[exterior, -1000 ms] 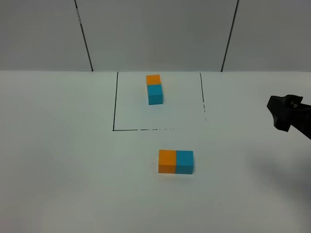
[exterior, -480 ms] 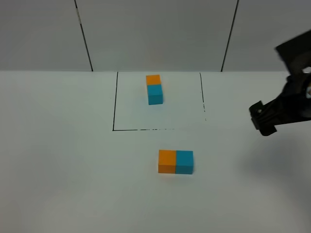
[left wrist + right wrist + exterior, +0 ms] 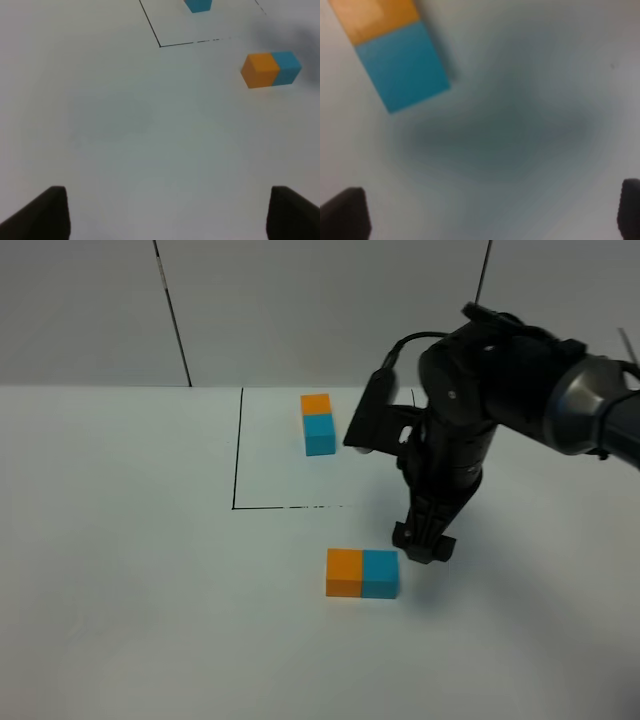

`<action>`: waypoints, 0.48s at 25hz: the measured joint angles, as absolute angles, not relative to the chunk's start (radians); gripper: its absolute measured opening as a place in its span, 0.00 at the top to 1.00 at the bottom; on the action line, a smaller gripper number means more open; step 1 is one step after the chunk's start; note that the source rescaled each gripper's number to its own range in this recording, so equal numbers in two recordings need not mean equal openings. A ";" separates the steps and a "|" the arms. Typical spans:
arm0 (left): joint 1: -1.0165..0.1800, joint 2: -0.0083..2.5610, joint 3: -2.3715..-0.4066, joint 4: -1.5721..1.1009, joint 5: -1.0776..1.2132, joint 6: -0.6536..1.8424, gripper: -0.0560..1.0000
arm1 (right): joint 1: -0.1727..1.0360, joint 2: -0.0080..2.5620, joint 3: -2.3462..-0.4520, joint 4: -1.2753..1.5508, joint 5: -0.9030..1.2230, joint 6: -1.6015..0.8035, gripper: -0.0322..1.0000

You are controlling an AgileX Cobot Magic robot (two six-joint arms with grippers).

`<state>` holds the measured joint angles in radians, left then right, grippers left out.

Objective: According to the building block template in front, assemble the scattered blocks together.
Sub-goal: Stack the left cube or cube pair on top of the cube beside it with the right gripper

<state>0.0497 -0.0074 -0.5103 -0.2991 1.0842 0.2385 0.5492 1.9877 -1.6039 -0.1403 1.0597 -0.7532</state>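
Note:
The building block template [image 3: 318, 423], an orange cube joined to a cyan one, stands inside the black outline [image 3: 235, 455] at the back. In front of the outline the scattered blocks lie side by side and touching: the orange cube [image 3: 343, 573] on the left, the cyan cube [image 3: 380, 574] on the right. My right gripper [image 3: 423, 543] points down just right of the cyan cube, open and holding nothing. Its wrist view shows the cyan cube [image 3: 402, 67] and the orange cube [image 3: 377, 17] beyond the open right gripper [image 3: 495, 212]. My left gripper [image 3: 167, 215] is open over bare table, far from the orange cube [image 3: 260, 70].
The white table [image 3: 120, 590] stretches to the left and front of the blocks. The right arm's dark body [image 3: 460, 410] hangs over the outline's right side. A grey panelled wall [image 3: 320, 310] closes the back. The left arm is outside the exterior high view.
The right arm has swung in from the right edge to just right of the cyan cube. The blocks and template have not moved.

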 joint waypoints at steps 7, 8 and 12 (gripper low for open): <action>0.050 -0.007 -0.510 -0.297 1.084 0.239 0.31 | 0.594 2.109 -1.645 -0.077 1.058 -0.854 0.00; 0.050 -0.007 -0.510 -0.296 1.084 0.239 0.31 | 0.598 2.124 -1.645 -0.077 1.057 -0.855 0.00; 0.050 -0.007 -0.510 -0.296 1.084 0.239 0.31 | 0.624 2.155 -1.647 -0.074 1.013 -0.866 0.00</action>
<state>0.0497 -0.0074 -0.5103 -0.2960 1.0842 0.2385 0.6241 2.1548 -1.6469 -0.0738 1.0133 -0.8656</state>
